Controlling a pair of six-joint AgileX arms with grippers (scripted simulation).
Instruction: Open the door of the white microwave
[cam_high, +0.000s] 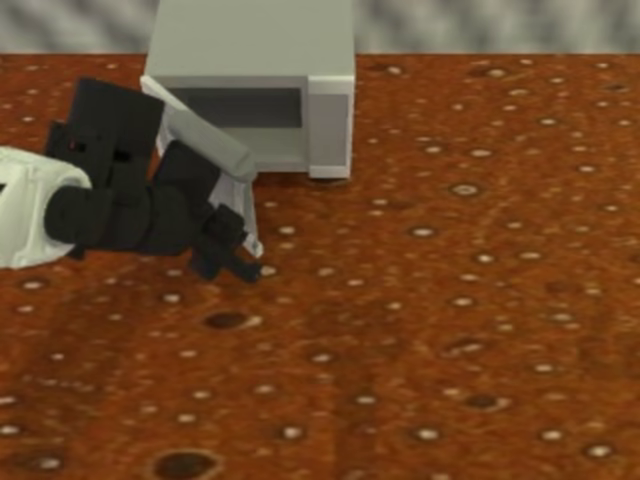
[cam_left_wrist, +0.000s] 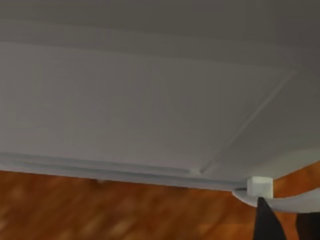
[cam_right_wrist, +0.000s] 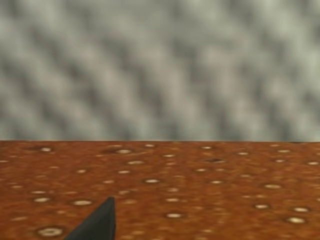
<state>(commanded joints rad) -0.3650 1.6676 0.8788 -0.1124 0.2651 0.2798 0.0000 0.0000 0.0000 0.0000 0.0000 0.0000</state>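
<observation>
The left gripper (cam_high: 232, 252) sits low over the table (cam_high: 450, 330), just in front of the free edge of the door (cam_high: 212, 140), at the top view's left. Its dark fingers are beside the door's handle (cam_high: 250, 205), and the left wrist view shows a dark fingertip (cam_left_wrist: 267, 222) right under the small white handle mount (cam_left_wrist: 260, 187). The fingers look closed narrowly about the handle, though the pictures do not show the clamp itself clearly.

Behind the gripper, the door is swung partly out from its hinge on the left side of the white microwave (cam_high: 255, 50), standing at an angle to the front. The dim cavity (cam_high: 245, 108) is already exposed, and the grey control panel (cam_high: 330, 130) sits on the right of the front. The microwave stands at the far edge of the table, left of centre.

The right gripper (cam_right_wrist: 97, 225) is parked off the top view; its own wrist view shows only a dark fingertip over bare table, so its finger state cannot be told.

The main risk is losing the handle: the bar is slim, and as the door swings on its arc the grip angle changes, so the fingers could slide off. Pulling straight rather than along the arc could also drag the whole microwave across the table. The left arm's forearm is close to the door's outer face and could block further swing.
</observation>
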